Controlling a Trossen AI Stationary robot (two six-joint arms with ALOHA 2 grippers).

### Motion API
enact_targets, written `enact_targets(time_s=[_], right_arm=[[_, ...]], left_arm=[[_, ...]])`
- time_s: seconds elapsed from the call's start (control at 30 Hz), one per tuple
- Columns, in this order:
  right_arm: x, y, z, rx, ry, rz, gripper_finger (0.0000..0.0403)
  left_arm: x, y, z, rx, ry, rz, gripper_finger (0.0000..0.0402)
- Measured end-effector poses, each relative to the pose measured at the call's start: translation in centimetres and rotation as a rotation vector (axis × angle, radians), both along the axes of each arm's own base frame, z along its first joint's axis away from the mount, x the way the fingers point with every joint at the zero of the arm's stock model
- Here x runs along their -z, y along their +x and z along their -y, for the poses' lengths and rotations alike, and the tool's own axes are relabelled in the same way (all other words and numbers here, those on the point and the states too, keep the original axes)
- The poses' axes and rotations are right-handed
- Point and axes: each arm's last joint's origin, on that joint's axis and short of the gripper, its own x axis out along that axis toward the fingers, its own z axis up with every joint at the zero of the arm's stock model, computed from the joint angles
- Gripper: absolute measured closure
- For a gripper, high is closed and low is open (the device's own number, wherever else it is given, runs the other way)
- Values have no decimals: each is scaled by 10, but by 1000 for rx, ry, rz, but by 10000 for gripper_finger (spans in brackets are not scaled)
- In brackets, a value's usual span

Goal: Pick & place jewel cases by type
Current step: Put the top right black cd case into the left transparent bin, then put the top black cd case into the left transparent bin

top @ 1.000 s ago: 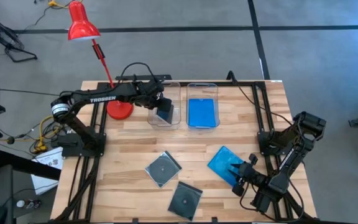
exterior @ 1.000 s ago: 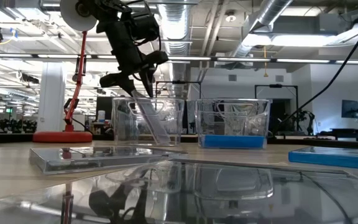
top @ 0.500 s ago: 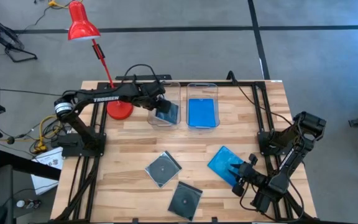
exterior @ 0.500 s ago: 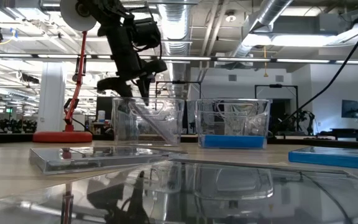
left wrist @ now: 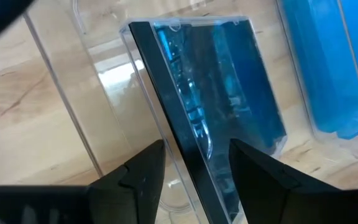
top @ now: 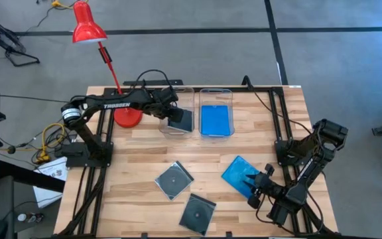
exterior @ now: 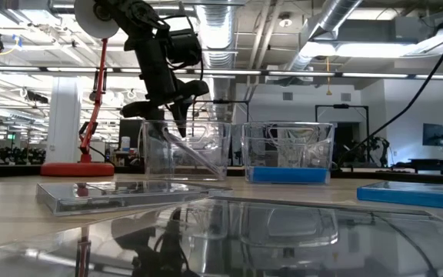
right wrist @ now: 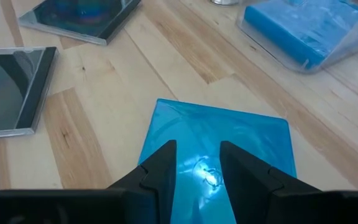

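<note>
A clear, dark-backed jewel case (left wrist: 210, 106) leans slanted inside the left clear bin (top: 190, 93), seen through the bin wall in the low view (exterior: 194, 158). My left gripper (left wrist: 194, 177) is open above that bin, and the case's upper edge stands between its fingers. The right bin (top: 201, 133) holds blue cases (top: 215, 119). A blue case (top: 239, 174) lies flat on the table. My right gripper (right wrist: 197, 171) is open, its fingers over that case's near-right edge (right wrist: 185, 155). Two clear cases (top: 174, 179) (top: 197, 212) lie flat on the near middle of the table. My left gripper comes from above with the leaning case's upper edge (left wrist: 185, 162) between its open fingers; whether a finger touches it, I cannot tell. The case's lower end sits in the bin. My right gripper: whether its fingers touch the blue case, I cannot tell.
A red lamp (top: 88, 26) stands with its base (top: 128, 116) just left of the left bin, close to my left arm. Bare wood lies between the bins and the loose cases. The right arm's frame (top: 290, 153) stands at the table's right edge.
The case in the left bin has tipped further over toward the right, showing more of its face from above. My left gripper has moved down slightly. The right arm has kept still.
</note>
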Motion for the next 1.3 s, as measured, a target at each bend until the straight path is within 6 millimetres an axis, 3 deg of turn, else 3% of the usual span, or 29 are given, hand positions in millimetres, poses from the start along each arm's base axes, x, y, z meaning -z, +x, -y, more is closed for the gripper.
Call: enact_targets(time_s=[1.0,1.17,1.3], right_arm=[[0,0,0,0,0,0,285],[0,0,0,0,0,0,285],[0,0,0,0,0,0,285]], left_arm=[[1,-4,-3,14,4,-33,231],[-17,-1,-5,93,56,-61,231],[-47,9,1,150,167,-87,231]])
